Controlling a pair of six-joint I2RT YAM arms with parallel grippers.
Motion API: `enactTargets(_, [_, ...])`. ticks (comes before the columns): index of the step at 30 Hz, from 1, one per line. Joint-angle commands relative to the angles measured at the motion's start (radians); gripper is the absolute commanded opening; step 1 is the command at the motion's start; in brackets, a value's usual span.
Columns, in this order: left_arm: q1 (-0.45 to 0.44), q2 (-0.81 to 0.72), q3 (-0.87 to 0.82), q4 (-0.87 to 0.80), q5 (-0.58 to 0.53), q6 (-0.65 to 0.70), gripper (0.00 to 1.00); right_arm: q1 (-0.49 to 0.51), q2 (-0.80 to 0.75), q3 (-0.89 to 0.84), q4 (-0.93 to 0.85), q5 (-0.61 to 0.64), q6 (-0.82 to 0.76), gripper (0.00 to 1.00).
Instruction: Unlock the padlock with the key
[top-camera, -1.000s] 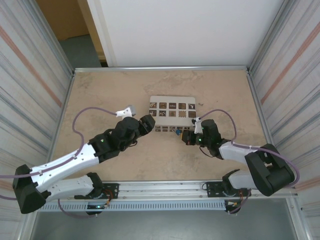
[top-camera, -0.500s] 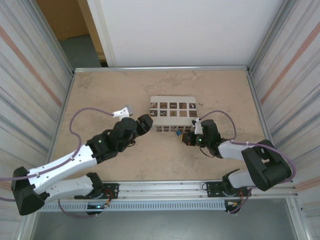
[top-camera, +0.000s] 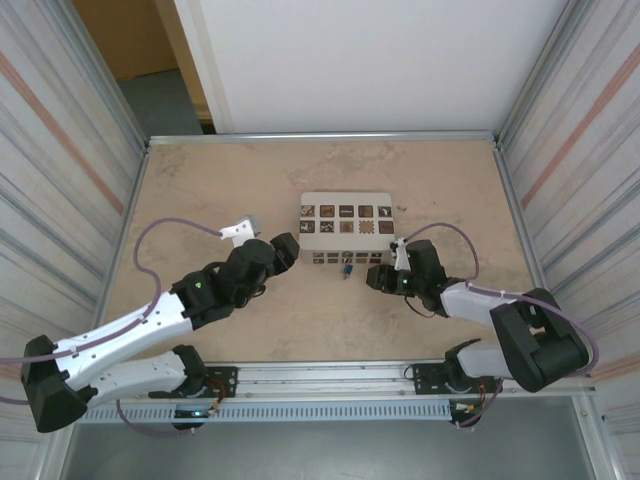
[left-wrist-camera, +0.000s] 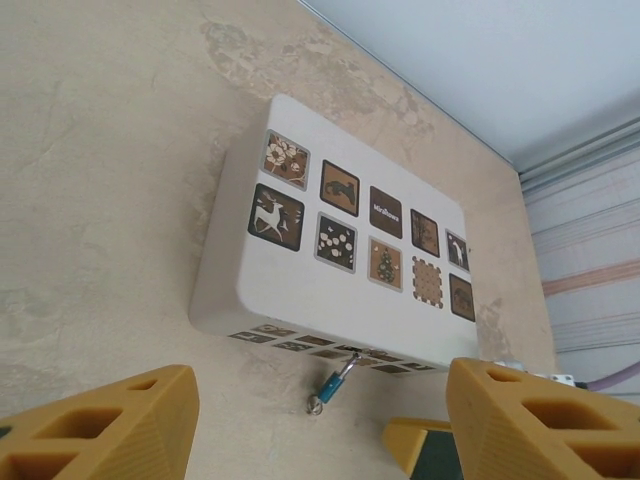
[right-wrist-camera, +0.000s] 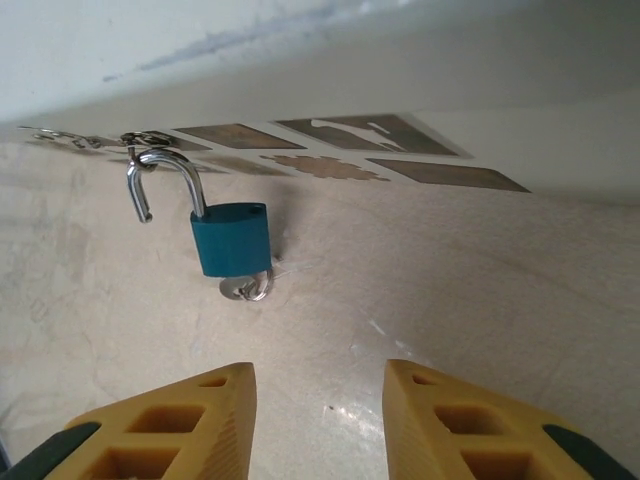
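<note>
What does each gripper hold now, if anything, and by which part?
Nothing is held. The left gripper and right gripper are open and empty; the padlock hangs from the box.

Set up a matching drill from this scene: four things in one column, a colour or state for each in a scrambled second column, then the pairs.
Column one:
1. padlock
2. white box
3. table
4. right gripper

Column two:
a. beige, marbled
b. open, holding nothing
c. blue body, one end of the shackle free
d. rows of dark patterned squares on top

Pairs: 1-c, 2-d, 3-a, 4-b
</note>
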Motion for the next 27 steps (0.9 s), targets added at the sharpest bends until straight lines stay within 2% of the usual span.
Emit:
enactTargets(1, [0.009, -0.014, -0.013, -0.033, -0.047, 0.036, 0.68, -0.015, -0.063, 0.037, -0.088, 0.025, -0.038, 0.43])
enactTargets(6, [0.062, -0.025, -0.03, -0.024, 0.015, 0.073, 0.72, -0.024, -0.138, 0.05, -0.135, 0.019, -0.053, 0.61])
enactTargets(15, [0.191, -0.025, -0.058, 0.046, 0.232, 0.174, 0.77, -0.051, -0.21, 0.08, -0.198, 0.042, -0.064, 0.94])
enactTargets(16, [0.199, -0.022, -0.056, 0.049, 0.254, 0.185, 0.78, -0.053, -0.211, 0.085, -0.202, 0.045, -0.06, 1.0])
enactTargets(22, [0.231, -0.008, -0.037, 0.044, 0.334, 0.257, 0.85, -0.063, -0.2, 0.097, -0.201, 0.015, -0.043, 0.99])
enactTargets(27, [0.345, 0.019, -0.046, 0.067, 0.503, 0.259, 0.87, -0.066, -0.18, 0.089, -0.188, 0.003, -0.024, 0.99])
